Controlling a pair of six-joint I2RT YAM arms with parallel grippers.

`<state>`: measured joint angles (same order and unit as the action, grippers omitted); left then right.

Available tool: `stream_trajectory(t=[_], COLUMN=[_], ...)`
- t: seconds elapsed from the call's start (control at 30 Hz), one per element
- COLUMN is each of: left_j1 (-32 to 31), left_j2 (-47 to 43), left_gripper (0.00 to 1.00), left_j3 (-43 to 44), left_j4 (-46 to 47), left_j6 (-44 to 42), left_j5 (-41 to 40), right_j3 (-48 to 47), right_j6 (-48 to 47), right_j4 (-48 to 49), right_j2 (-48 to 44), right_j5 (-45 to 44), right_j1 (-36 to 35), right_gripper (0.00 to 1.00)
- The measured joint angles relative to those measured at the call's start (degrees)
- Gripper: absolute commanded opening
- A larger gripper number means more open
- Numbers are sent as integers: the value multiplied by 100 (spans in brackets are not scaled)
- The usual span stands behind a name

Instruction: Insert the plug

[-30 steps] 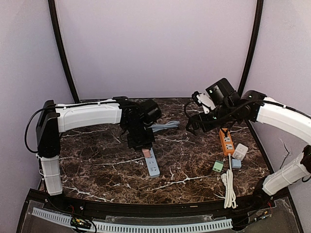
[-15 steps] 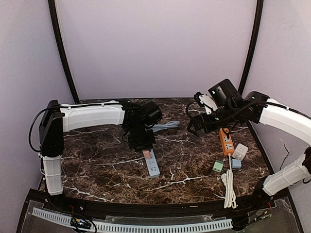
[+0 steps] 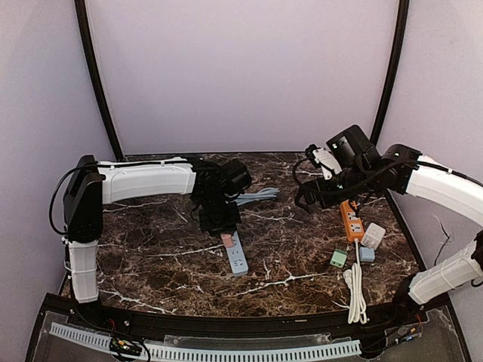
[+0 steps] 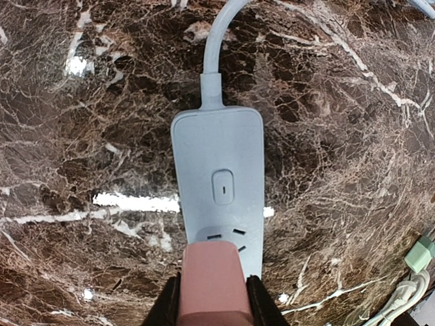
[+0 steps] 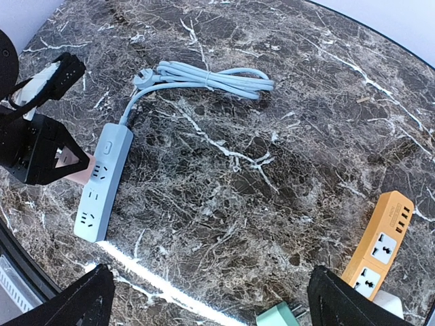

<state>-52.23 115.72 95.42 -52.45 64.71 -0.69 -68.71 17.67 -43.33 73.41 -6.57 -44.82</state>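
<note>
At the strip (image 4: 217,142), just past its switch (image 4: 223,187): left gripper (image 4: 213,302) clamped on the plug (image 4: 212,275), which overlaps the first socket (image 4: 228,236). Slots visible, so likely unseated. Right gripper (image 5: 211,299) spread wide, empty. Left to do: align, push home.

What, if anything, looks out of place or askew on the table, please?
Only the plug stands out: the blue strip lies flat, its cord neatly bundled, but the left gripper holds the pink plug only partly over the first socket.
</note>
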Motion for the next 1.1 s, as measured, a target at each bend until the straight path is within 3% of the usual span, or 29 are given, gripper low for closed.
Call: stream_trajectory(t=[1.1], left_j1=[149], left_j2=[129], left_gripper=[1], left_j3=[35], left_j4=[105], left_j6=[-7], left_j5=[111], right_j3=[72], right_j6=[2], right_j4=[-2], right_j2=[22], right_j5=[-13], right_j1=[0], right_gripper=[99])
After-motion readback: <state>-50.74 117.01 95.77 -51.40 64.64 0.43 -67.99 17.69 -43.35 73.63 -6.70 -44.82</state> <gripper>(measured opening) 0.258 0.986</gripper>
